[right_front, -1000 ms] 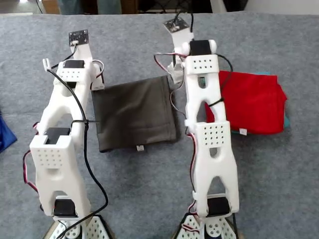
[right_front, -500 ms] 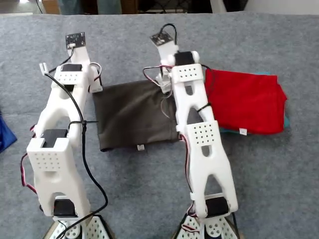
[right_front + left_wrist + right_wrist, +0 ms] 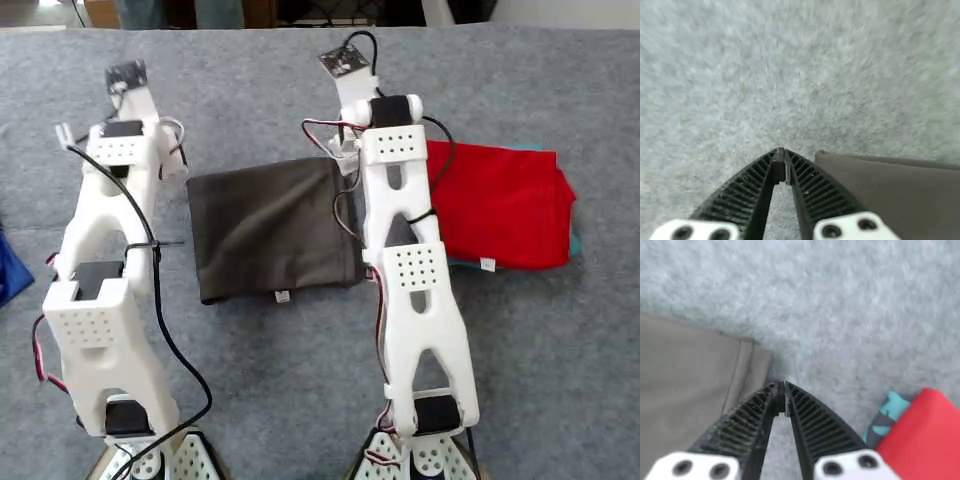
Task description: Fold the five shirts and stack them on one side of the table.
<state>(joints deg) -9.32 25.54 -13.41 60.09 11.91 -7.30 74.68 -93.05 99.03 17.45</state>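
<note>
The counter [image 3: 560, 380] is covered in grey felt. Open surface runs along the whole 12 o'clock edge, and there is more at 4 to 5 o'clock beyond the right arm's base.

The left arm [image 3: 100, 250] extends toward 12 o'clock on the 9 o'clock side of the centre. The right arm [image 3: 410, 270] extends the same way, between the two folded piles.

The dark grey-brown shirt [image 3: 270, 225] lies folded flat into a rough square at the centre, between the arms. Its near edge carries a white label [image 3: 282, 296].

The red shirt [image 3: 505, 205] lies folded at 3 o'clock, partly under the right arm. It rests on a teal shirt [image 3: 888, 412], of which a thin border shows.

A blue shirt [image 3: 10, 265] shows at the 9 o'clock edge.

The left gripper [image 3: 780, 167] has its fingers [image 3: 747, 192] pressed together on nothing, over bare felt just beside the dark shirt's far corner. The right gripper [image 3: 780, 400] is likewise closed and empty, its tip at the dark shirt's other far corner, with the red pile near.
</note>
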